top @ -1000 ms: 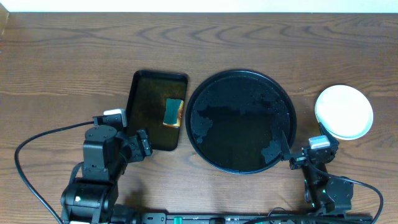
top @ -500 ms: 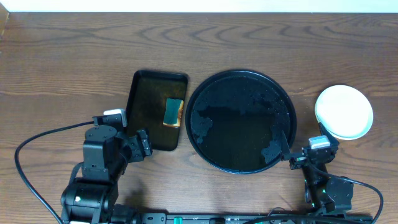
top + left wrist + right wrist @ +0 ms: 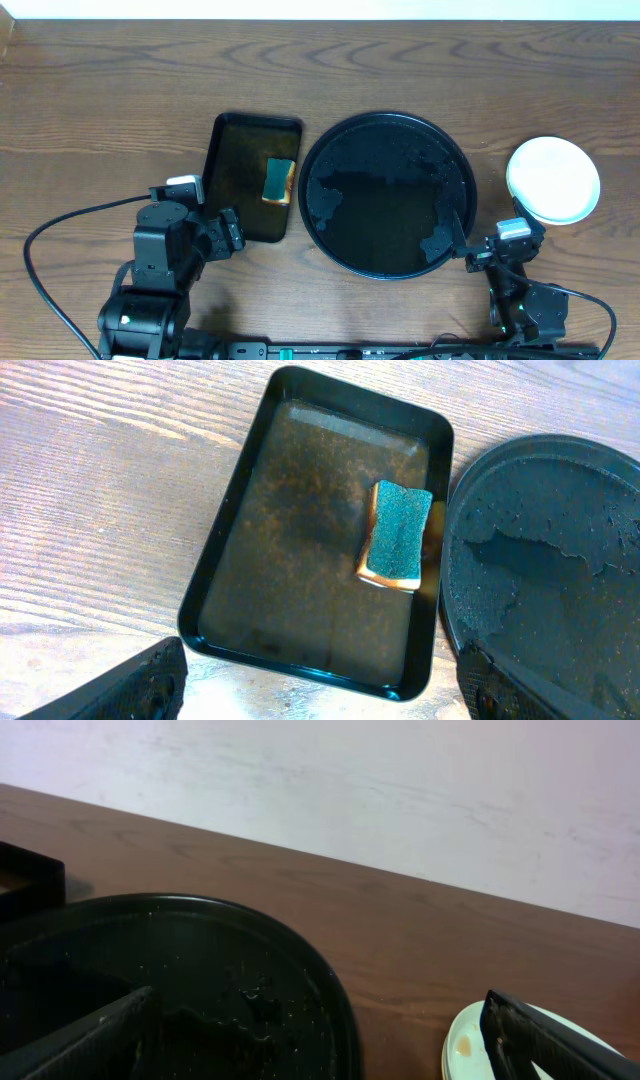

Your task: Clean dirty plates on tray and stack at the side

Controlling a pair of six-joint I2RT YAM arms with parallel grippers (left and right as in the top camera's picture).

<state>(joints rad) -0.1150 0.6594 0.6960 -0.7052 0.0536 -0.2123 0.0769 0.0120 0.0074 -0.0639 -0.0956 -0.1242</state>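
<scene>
The large round black tray [image 3: 388, 195] sits mid-table with wet droplets and no plates on it; it also shows in the left wrist view [image 3: 560, 560] and the right wrist view [image 3: 200, 980]. The plates [image 3: 553, 180] stand stacked to its right, a pale plate on top; the right wrist view shows the stack's edge [image 3: 470, 1045] with a small brown spot. My left gripper [image 3: 320, 695] is open and empty near the small tray's front edge. My right gripper [image 3: 320, 1040] is open and empty between the round tray and the stack.
A small black rectangular tray [image 3: 252, 175] left of the round tray holds a green and yellow sponge [image 3: 279, 180], also seen in the left wrist view [image 3: 397, 535]. Cables run along the table's front edge. A pale wall [image 3: 400, 790] stands behind.
</scene>
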